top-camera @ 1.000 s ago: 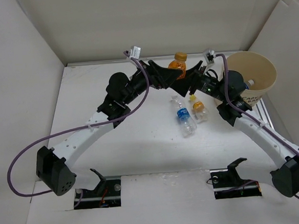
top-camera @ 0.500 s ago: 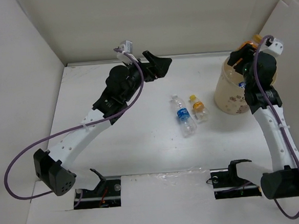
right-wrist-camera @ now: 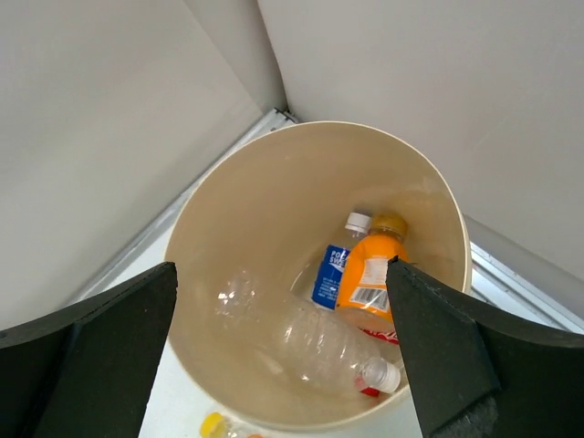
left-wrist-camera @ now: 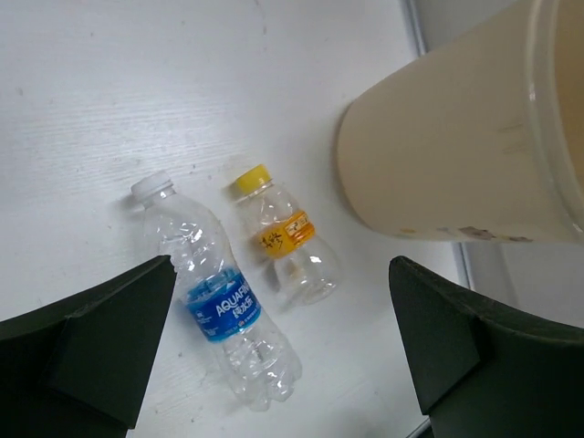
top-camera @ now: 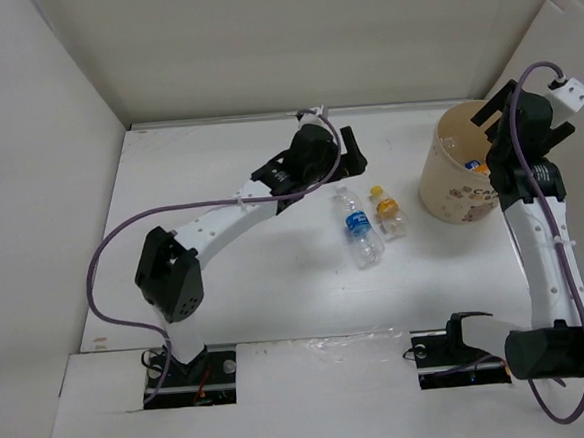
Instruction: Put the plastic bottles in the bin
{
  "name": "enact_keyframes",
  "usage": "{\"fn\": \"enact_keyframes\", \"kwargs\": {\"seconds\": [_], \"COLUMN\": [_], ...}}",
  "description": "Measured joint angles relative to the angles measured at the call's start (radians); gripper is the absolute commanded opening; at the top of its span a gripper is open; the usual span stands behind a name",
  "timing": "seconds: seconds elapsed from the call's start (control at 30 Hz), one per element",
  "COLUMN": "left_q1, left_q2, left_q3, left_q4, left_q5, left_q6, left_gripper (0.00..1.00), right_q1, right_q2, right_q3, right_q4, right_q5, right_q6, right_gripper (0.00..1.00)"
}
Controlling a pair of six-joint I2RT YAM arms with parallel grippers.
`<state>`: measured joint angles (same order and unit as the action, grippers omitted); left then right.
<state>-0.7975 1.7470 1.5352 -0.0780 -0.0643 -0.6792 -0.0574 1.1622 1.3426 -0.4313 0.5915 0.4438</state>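
bin (top-camera: 448, 186): a big tan paper bucket with brown letters on its side. It stands upright at the far right of the white table (top-camera: 226, 274), close to the side wall.
left gripper (left-wrist-camera: 282, 262): its two dark fingers (left-wrist-camera: 100, 347) are spread wide and hold nothing. It hangs over the two bottles that lie on the table and does not touch them.
right gripper (right-wrist-camera: 281, 266): spread wide too, with nothing in it. It hangs high over the open top of the bin and looks down inside.
inside the bin: an orange-filled bottle (right-wrist-camera: 370, 274) leans on the near right side. A blue-label bottle (right-wrist-camera: 330, 270) with a white cap sits just beside it. A clear bottle (right-wrist-camera: 324, 351) lies across the bottom. A red-label bottle (right-wrist-camera: 376, 334) is mostly hidden under the others, so only a bit of red shows.
on the table: the Aquafina bottle (left-wrist-camera: 219, 306) is clear with a blue label and a white cap, and it lies on its side. The small yellow-capped bottle (left-wrist-camera: 285, 245) with an orange label lies just beside it, between it and the bin. Both caps point to the far side of the table. Both bottles are near the bin but outside it.
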Motion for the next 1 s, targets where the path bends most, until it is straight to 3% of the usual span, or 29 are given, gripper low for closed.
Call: {"fn": "enact_keyframes", "kwargs": {"seconds": [0.23,0.57,0.63,0.77,0.8,0.83,0.97,1.0], "left_q1": [-0.048,-0.048,-0.046,-0.045,-0.045,-0.042,-0.028,-0.021], "left_q2": [0.238,0.383,0.415,0.498,0.512,0.511,0.513,0.510], "left_q3": [0.224,0.239,0.245,0.264,0.268,0.274,0.279,0.275], "left_q4": [-0.179,-0.294,-0.295,-0.294,-0.293,-0.295,-0.296,-0.291], "left_q5": [-0.034,-0.063,-0.064,-0.070,-0.078,-0.079,-0.080,-0.083], "left_q6": [-0.040,-0.127,-0.140,-0.161,-0.166,-0.171,-0.191,-0.193], "left_gripper": [1.00,1.00,0.95,0.75,0.62,0.56,0.00,0.00], "right_q1": [0.078,0.119,0.125,0.146,0.156,0.164,0.183,0.185], "right_q2": [-0.109,-0.203,-0.215,-0.222,-0.222,-0.220,-0.219,-0.219], "right_q3": [0.002,-0.004,-0.011,-0.027,-0.033,-0.036,-0.050,-0.052], "right_q4": [-0.019,-0.028,-0.025,-0.023,-0.024,-0.025,-0.025,-0.023], "right_q5": [0.009,-0.043,-0.066,-0.105,-0.114,-0.122,-0.174,-0.205], "right_q6": [-0.005,-0.012,-0.012,-0.015,-0.019,-0.022,-0.036,-0.042], "right_gripper": [1.00,1.00,1.00,1.00,1.00,1.00,1.00,1.00]}}
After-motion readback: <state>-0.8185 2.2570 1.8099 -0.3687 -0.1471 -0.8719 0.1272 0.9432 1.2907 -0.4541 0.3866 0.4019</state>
